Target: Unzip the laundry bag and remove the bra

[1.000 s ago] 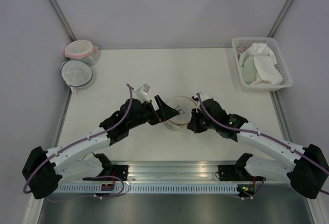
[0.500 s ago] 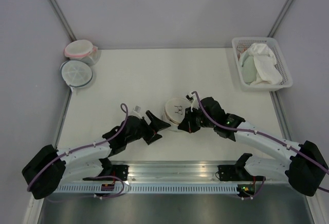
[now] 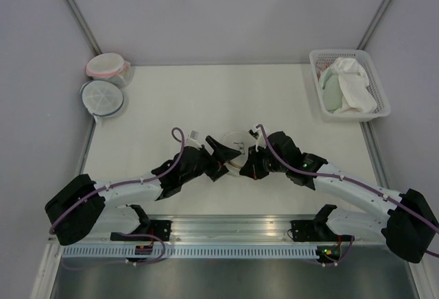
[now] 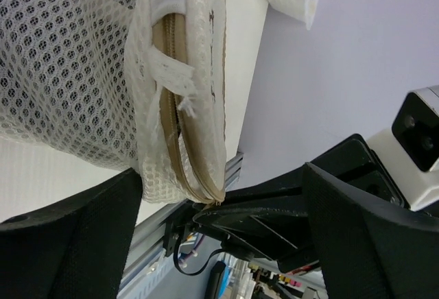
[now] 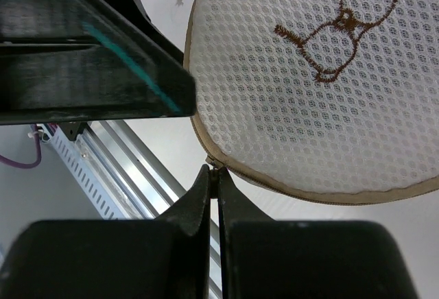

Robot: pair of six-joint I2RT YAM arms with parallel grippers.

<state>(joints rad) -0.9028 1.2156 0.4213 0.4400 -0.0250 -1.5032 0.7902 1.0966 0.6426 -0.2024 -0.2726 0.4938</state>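
Note:
The laundry bag [image 3: 236, 140], a round cream mesh case with a tan zip rim, is tipped up on the table between both arms. Its mesh top with the brown bra drawing [image 5: 322, 73] faces the right wrist camera. My right gripper [image 5: 215, 173] [image 3: 248, 166] is shut on the zip pull at the bag's near rim. My left gripper [image 3: 224, 153] [image 4: 221, 234] is open, its fingers [image 4: 65, 241] spread either side of the bag's zipped edge [image 4: 200, 145] without clamping it. The bra is hidden.
A white basket [image 3: 381, 109] at the back right holds a white cloth [image 3: 353, 83] and a pale green cloth [image 3: 331, 94]. A pink-rimmed tub [image 3: 106, 66] and a blue-grey-rimmed tub [image 3: 101, 97] stand at the back left. An aluminium rail [image 3: 226, 227] runs along the near edge.
My left gripper pulled back from the bag, then came forward to it again, still open. The right gripper stayed shut on the zip pull, shifted slightly left and tipped the bag up.

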